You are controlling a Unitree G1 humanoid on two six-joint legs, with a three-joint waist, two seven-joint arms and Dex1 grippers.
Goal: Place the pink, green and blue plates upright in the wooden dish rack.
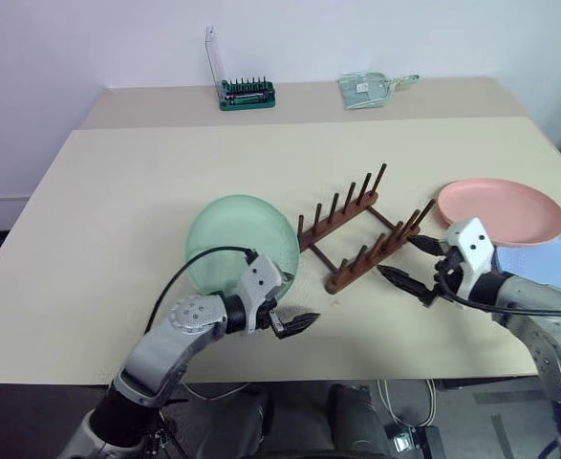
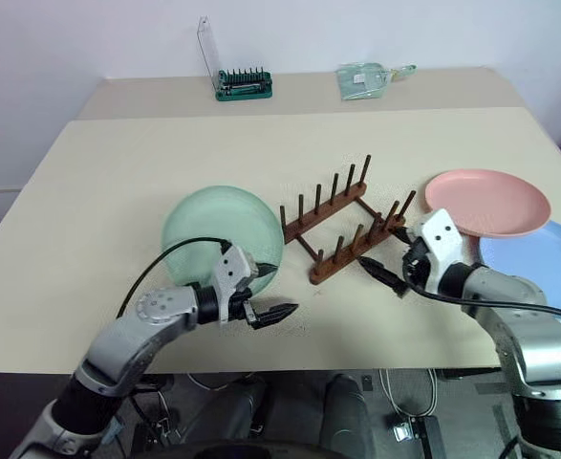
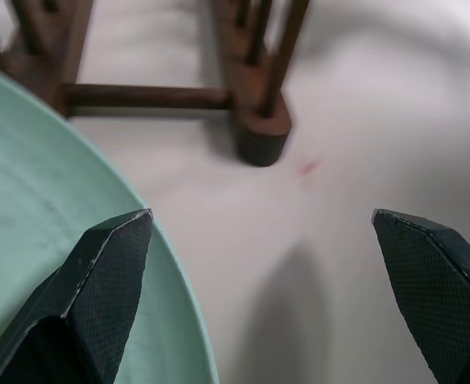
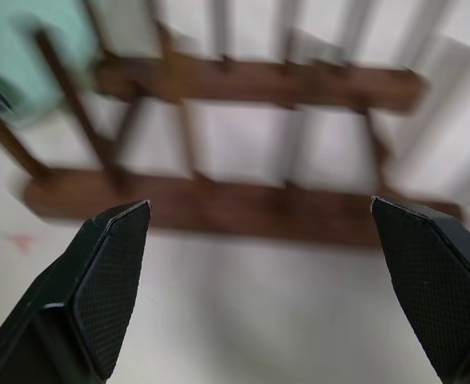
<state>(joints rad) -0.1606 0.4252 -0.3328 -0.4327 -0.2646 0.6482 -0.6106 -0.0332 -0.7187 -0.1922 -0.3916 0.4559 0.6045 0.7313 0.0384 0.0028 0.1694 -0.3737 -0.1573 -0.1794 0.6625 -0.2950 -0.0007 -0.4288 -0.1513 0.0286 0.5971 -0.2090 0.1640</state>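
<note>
On the left of the table lies the green plate [image 1: 240,241], flat, its right edge just beside the wooden dish rack [image 1: 356,226]. The left gripper [image 1: 297,323] hangs at the near rim of this plate with fingers spread wide and empty — one finger [image 3: 106,272] stands above the rim. To do this step well, I think it should slide one finger under the rim, close firmly, then tip the plate upright before moving it between the pegs. The rack is empty in the middle. The right gripper [image 1: 416,268], also spread and holding nothing, faces the rack's near long side — it could steady it. The pink plate [image 1: 500,210] and blue plate [image 1: 548,263] wait flat at the right.
</note>
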